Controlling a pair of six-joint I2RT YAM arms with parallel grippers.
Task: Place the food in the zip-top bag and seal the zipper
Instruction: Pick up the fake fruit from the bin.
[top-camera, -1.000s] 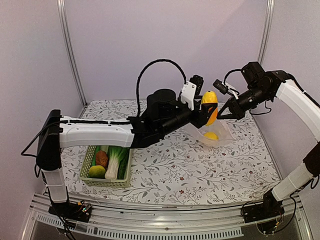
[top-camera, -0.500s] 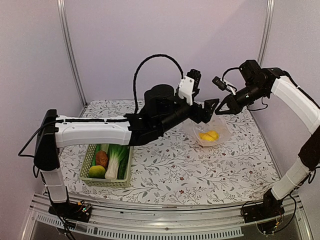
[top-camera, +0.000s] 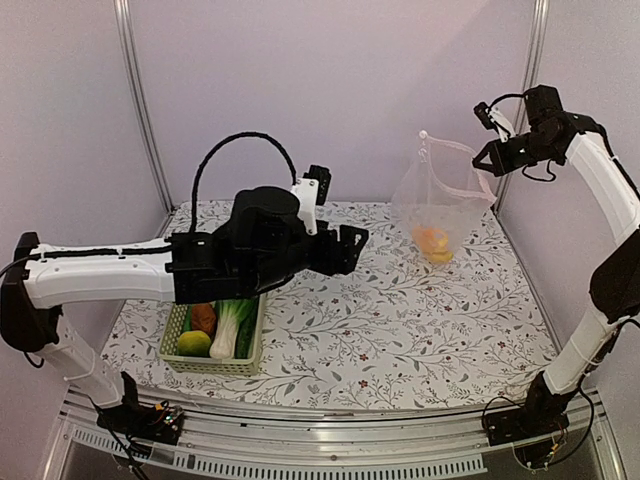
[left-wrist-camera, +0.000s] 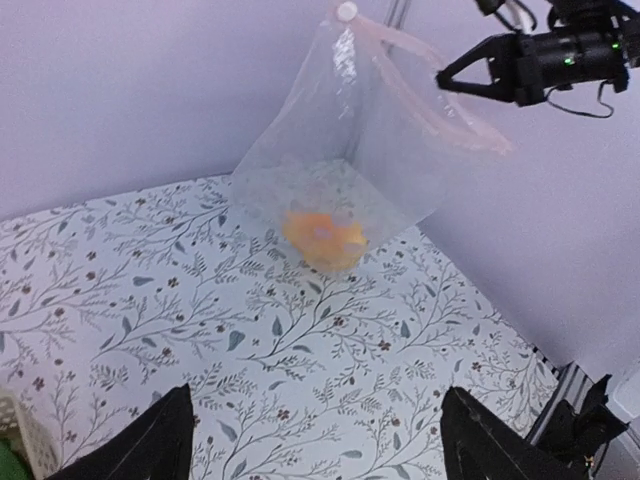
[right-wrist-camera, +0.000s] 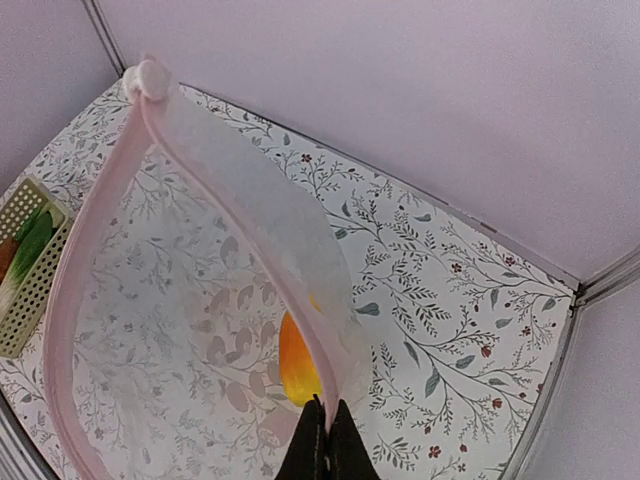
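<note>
Right gripper (top-camera: 485, 160) pinched shut on the zipper (top-camera: 455, 147); zip-top bag (top-camera: 440, 200) hangs from it, orange-yellow food (top-camera: 433, 243) at the bottom. Left gripper (top-camera: 352, 248) wide, empty, high over mid-table. Risk — one-point pinch slips, or the sagging mouth narrows and the next item misses.

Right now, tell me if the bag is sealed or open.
Open: the zipper bows apart in a wide loop; the right gripper pinches one side.
</note>
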